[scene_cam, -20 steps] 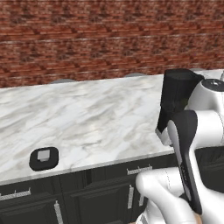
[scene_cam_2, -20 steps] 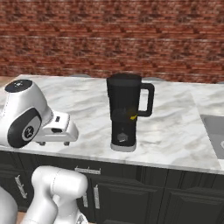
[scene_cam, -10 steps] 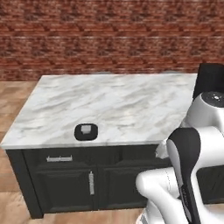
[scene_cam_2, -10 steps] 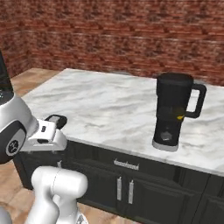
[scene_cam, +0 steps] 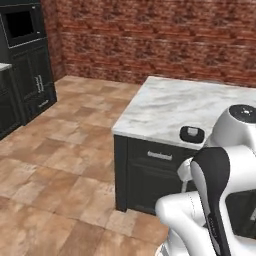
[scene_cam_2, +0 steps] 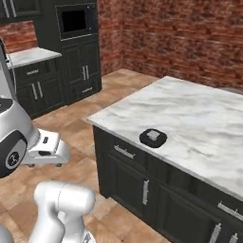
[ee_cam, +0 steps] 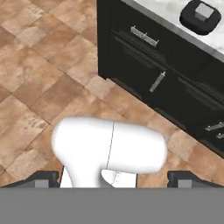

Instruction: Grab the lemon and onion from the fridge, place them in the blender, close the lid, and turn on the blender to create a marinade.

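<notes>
The lid (scene_cam: 192,133), a flat black rounded-square pad with a light grey centre, lies near the front left corner of the marble island top (scene_cam: 170,107). It also shows from the other side (scene_cam_2: 153,137) and at the upper right of the hand view (ee_cam: 200,16). My gripper (ee_cam: 113,179) hangs in front of the island, well left of and below the lid. It looks down at the tile floor, fingertips (ee_cam: 41,178) wide apart, open, holding nothing. The hand (scene_cam_2: 47,151) sits at the left in the right base view. The lemon, onion, fridge and blender are out of view.
Dark cabinets with drawers and handles (ee_cam: 153,48) front the island. A tall black cabinet with a built-in oven (scene_cam_2: 76,21) and a second counter (scene_cam_2: 28,56) stand at the far left. Brown tile floor (scene_cam: 60,150) spreads between them. A brick wall runs behind.
The whole picture has swung left, so the camera moved. The blender has slid out of view to the right. The lid keeps its spot on the counter. Floor and oven cabinet have come into view.
</notes>
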